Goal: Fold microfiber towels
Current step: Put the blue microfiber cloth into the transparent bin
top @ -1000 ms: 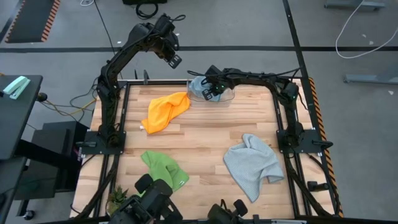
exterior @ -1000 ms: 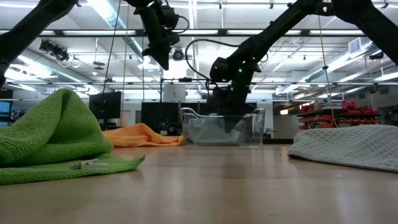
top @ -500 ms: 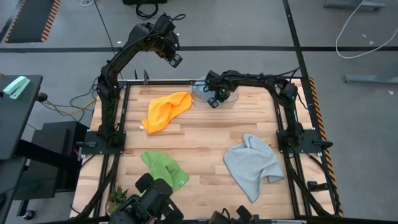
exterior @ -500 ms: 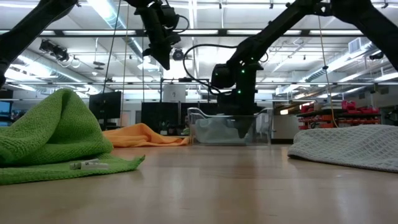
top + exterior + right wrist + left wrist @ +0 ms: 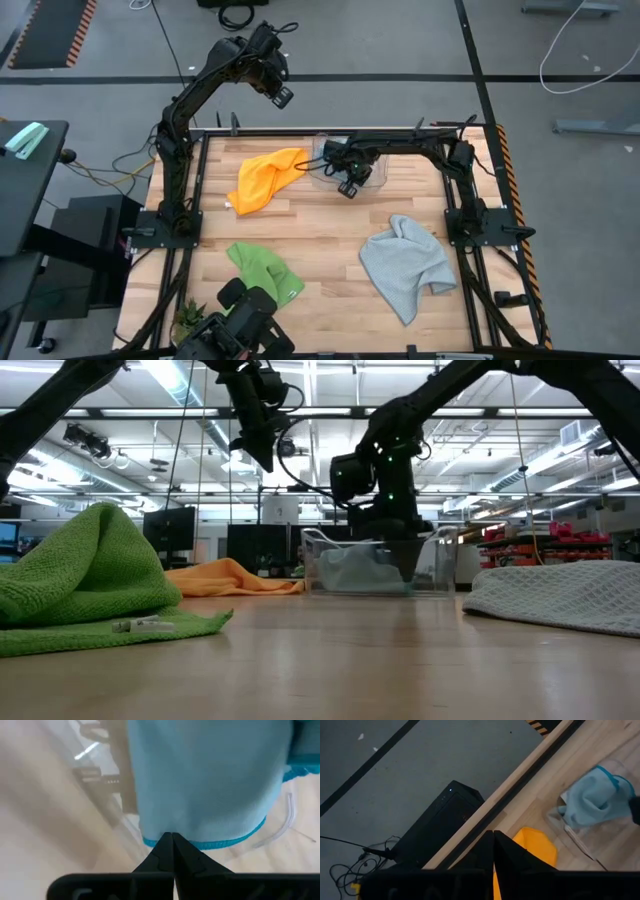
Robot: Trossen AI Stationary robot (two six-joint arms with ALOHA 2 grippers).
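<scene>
Basically: wooden slatted table (image 5: 330,225) carries four loose cloths. Crumpled light grey microfiber towel (image 5: 405,265) near the right front, bunched yellow-orange microfiber towel (image 5: 265,178) at the left back, heaped bright green microfiber towel (image 5: 262,268) at the left front, all unfolded. Light blue microfiber towel (image 5: 210,780) sits inside a clear plastic bin (image 5: 375,565) at the back middle. Right gripper (image 5: 350,187) is over the bin's front edge, jaws fully together, tip touching the blue towel's hem; whether it has pinched cloth can't be told. Left gripper (image 5: 282,97) hangs raised beyond the table's back edge, jaws closed, holding nothing. Risk: bin looks light, so a pull could drag or tip it; a thin hem pinch could slip out.
</scene>
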